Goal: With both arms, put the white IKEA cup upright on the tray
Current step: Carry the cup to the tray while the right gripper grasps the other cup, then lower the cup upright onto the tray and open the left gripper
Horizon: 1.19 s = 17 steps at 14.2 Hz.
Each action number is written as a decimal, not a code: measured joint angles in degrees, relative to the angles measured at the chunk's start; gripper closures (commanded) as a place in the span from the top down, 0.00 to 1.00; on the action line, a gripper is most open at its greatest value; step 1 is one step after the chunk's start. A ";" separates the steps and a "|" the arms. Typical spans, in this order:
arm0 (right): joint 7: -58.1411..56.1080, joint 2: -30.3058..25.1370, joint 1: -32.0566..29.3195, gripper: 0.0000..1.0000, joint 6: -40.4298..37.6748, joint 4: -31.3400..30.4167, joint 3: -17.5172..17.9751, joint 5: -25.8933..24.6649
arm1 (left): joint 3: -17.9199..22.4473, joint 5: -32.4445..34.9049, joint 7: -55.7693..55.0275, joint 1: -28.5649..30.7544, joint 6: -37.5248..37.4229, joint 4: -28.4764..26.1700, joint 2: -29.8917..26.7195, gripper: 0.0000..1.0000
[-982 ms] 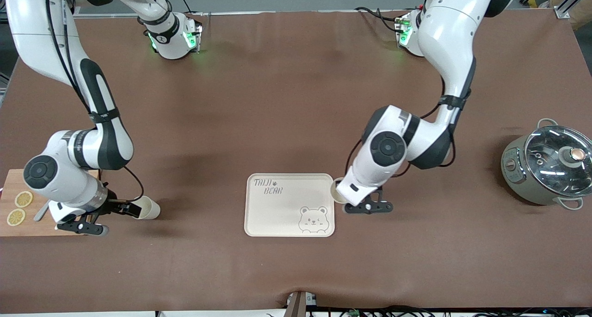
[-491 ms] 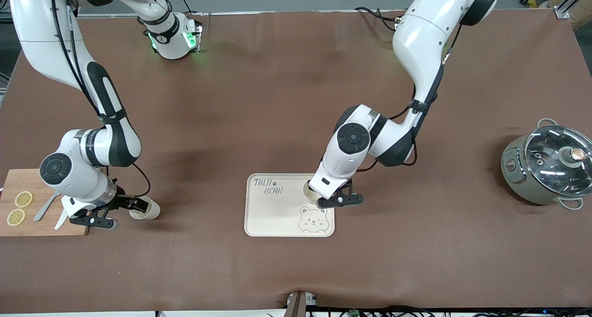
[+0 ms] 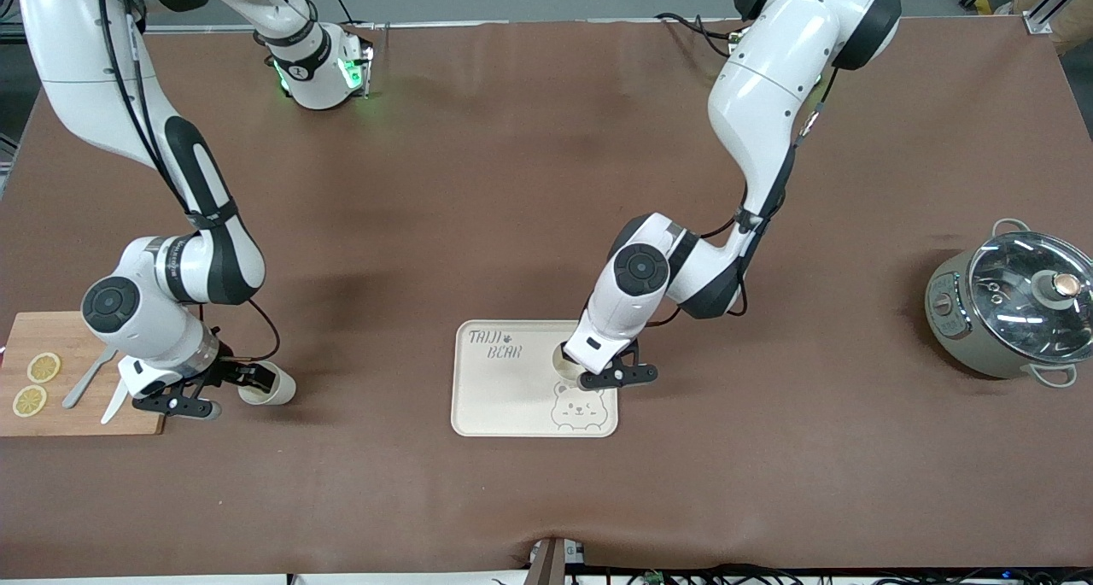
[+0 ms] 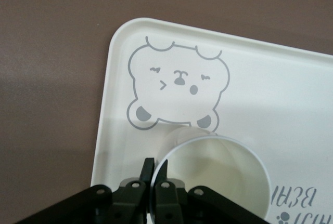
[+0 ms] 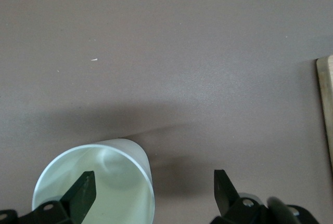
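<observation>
Your left pincer [image 3: 595, 371] pinches a cup [image 3: 567, 360] over the tray [image 3: 504, 397]; your right pincer [image 3: 246, 383], spread, straddles another cup's [image 3: 271, 386] rim on the bench [image 3: 512, 184].

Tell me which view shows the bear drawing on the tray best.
The left wrist view: the whole bear drawing is in its upper left, just clear of the cup that the left gripper pinches by the rim. The front view shows it small. The right wrist view misses it.

Glossy white arms [image 3: 760, 81], black joints
</observation>
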 measured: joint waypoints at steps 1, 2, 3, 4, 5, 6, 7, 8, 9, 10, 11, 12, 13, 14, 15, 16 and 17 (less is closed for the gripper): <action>0.00 0.00 0.00 1.00 0.08 0.00 -0.01 0.00 | 0.01 0.00 0.00 0.00 0.03 0.02 0.04 0.00; -0.01 0.00 0.00 1.00 0.16 -0.02 -0.02 0.00 | 0.01 0.00 0.00 0.00 0.05 0.02 0.04 0.07; -0.01 0.00 0.00 1.00 0.21 -0.04 -0.02 0.00 | 0.01 0.00 0.00 0.00 0.05 0.02 0.04 0.94; -0.01 0.00 0.00 1.00 0.33 -0.04 -0.02 0.00 | 0.02 0.00 0.00 0.00 0.06 0.02 0.06 1.00; -0.01 0.00 -0.01 0.98 0.66 -0.06 -0.03 0.00 | 0.06 0.00 0.00 -0.01 0.10 0.02 0.14 1.00; -0.01 0.00 -0.01 0.82 0.98 -0.08 -0.04 0.00 | 0.10 0.00 -0.30 -0.05 0.29 0.02 0.19 1.00; -0.01 0.00 -0.01 0.70 1.13 -0.09 -0.04 0.00 | 0.17 0.00 -1.65 -0.13 0.55 0.09 0.20 1.00; -0.01 0.00 -0.01 0.58 1.21 -0.09 -0.04 0.00 | 0.19 0.00 -3.24 -0.21 0.65 0.34 0.19 1.00; -0.01 0.00 -0.01 0.46 1.25 -0.09 -0.04 0.00 | 0.18 0.00 -4.36 -0.28 0.65 0.69 0.14 1.00; 0.00 0.00 -0.01 0.39 1.25 -0.09 -0.04 0.00 | 0.14 -0.01 -5.02 -0.34 0.45 1.02 -0.07 1.00; 0.01 0.00 -0.01 0.38 1.25 -0.09 -0.04 0.00 | 0.06 -0.02 -5.50 -0.36 -0.40 1.43 -0.43 1.00; 0.01 0.00 -0.01 0.35 1.25 -0.10 -0.04 0.00 | 0.03 -0.06 -5.60 -0.36 -1.97 1.90 -0.94 1.00; 0.01 0.00 -0.01 0.26 1.24 -0.10 -0.04 0.00 | 0.04 -0.14 -5.64 -0.35 -3.73 2.27 -1.72 1.00; 0.02 0.00 -0.01 0.14 1.23 -0.11 -0.04 0.00 | 0.05 -0.39 -5.65 -0.28 -5.74 2.57 -2.75 1.00; 0.01 0.00 -0.01 0.05 1.22 -0.11 -0.04 0.00 | 0.09 -0.93 -5.66 -0.10 -7.89 2.86 -4.05 1.00; 0.02 0.00 -0.01 0.01 1.22 -0.12 -0.04 0.00 | 0.11 -1.49 -5.66 0.27 -9.80 3.09 -5.53 1.00; 0.02 0.00 -0.01 0.00 1.22 -0.12 -0.04 0.00 | 0.12 -1.70 -5.62 0.81 -11.25 3.21 -7.17 1.00</action>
